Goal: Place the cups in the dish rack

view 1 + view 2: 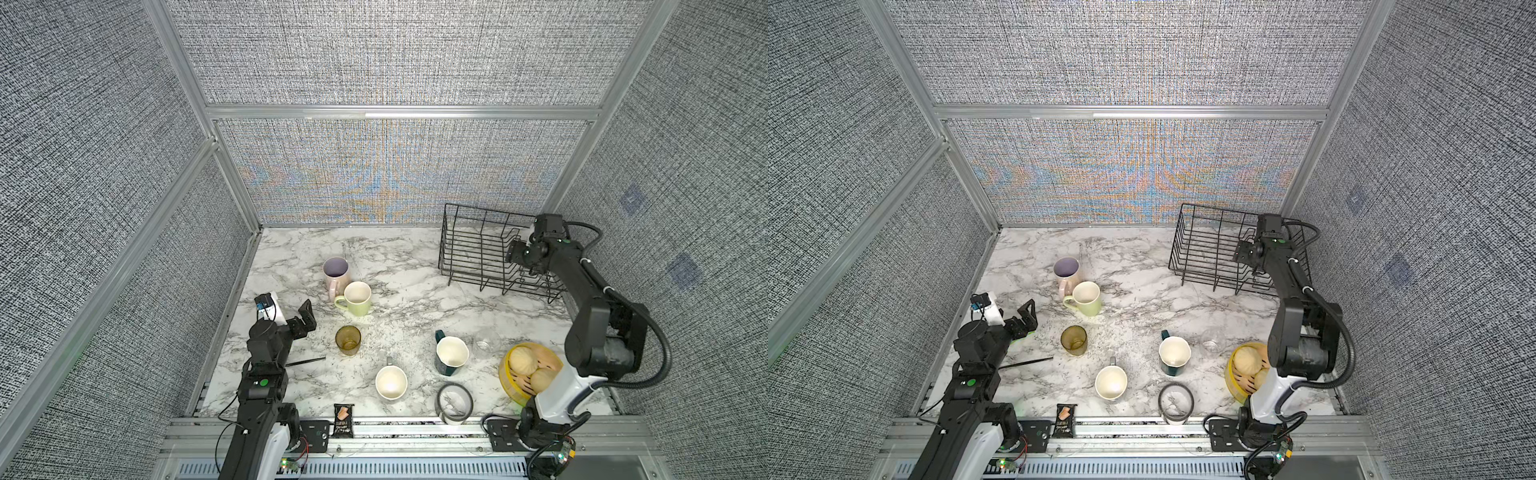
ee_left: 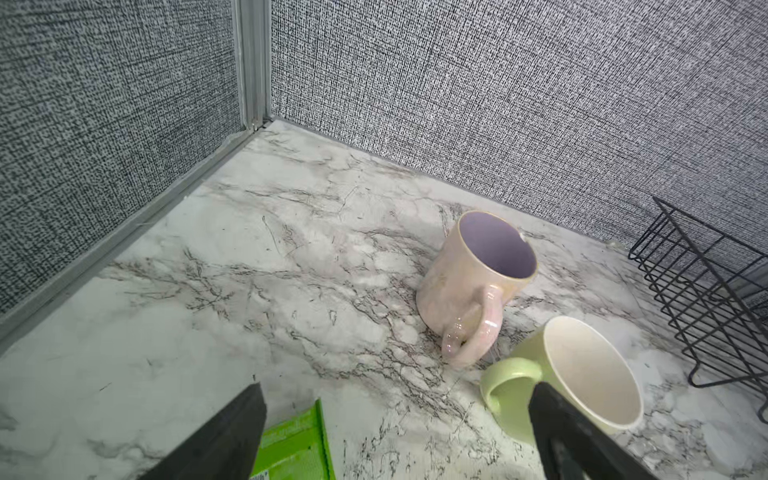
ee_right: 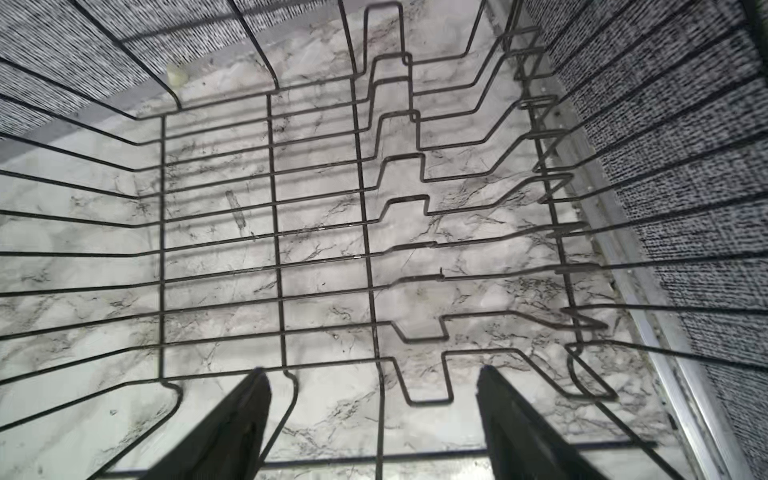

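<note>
Dish rack (image 1: 473,253) sits at the far right corner of the table (image 1: 415,303), and the right wrist view shows its wires bare, with no cup inside. The right hand (image 3: 370,376) hangs over the rack's inside, jaws apart with nothing between them. The left hand (image 2: 397,388) hovers near the table's left edge, spread wide and empty, facing the two nearest mugs.

All six cups stand upright on the table, apart from the rack. The pink mug (image 1: 336,272) and pale green mug (image 1: 356,298) are just beside each other, left of the middle. The dark teal mug (image 1: 451,353) is toward the front right and the grey mug (image 1: 391,383) near the front edge. The amber glass (image 1: 348,340) stands near the left hand, and the small clear glass (image 1: 486,343) near the teal mug.

As I judge it, loading has not begun: nothing is held, and all six cups remain to be moved.
</note>
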Tool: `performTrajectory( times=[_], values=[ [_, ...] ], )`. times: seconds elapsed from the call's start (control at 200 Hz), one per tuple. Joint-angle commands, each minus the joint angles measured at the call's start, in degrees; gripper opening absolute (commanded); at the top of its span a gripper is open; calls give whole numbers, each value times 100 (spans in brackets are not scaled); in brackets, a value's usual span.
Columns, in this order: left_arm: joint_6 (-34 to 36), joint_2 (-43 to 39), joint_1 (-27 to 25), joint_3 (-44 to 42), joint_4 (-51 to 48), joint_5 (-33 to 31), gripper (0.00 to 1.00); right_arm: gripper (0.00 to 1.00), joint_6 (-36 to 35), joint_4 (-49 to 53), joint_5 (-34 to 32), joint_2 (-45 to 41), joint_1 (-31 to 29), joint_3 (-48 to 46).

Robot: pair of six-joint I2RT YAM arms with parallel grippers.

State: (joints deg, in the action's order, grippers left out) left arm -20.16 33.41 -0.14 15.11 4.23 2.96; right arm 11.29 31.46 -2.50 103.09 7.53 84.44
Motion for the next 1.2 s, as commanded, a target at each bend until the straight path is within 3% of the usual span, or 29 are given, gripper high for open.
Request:
performTrajectory(
  times=[0.0, 0.155, 0.42, 0.58, 0.875, 1.196],
  values=[
    [-47, 166, 7, 94, 47, 11, 99, 77, -239, 372, -39, 377, 37, 195],
    [-122, 332, 5, 149, 38, -12, 99, 74, -348, 443, -122, 928, 134, 482],
    [-265, 237, 5, 106, -19, -310, 99, 53, -806, 879, 342, 1423, 144, 998],
    [-308, 237, 5, 95, -11, -402, 99, 43, -1168, 1132, 298, 1614, 0, 1206],
    [-452, 209, 5, 35, 52, -598, 99, 28, -1741, 1109, 224, 1678, -650, 1128],
    [-498, 419, 5, 104, 68, -651, 99, 26, -2050, 1229, 183, 1592, -1625, 1114]
  ],
)
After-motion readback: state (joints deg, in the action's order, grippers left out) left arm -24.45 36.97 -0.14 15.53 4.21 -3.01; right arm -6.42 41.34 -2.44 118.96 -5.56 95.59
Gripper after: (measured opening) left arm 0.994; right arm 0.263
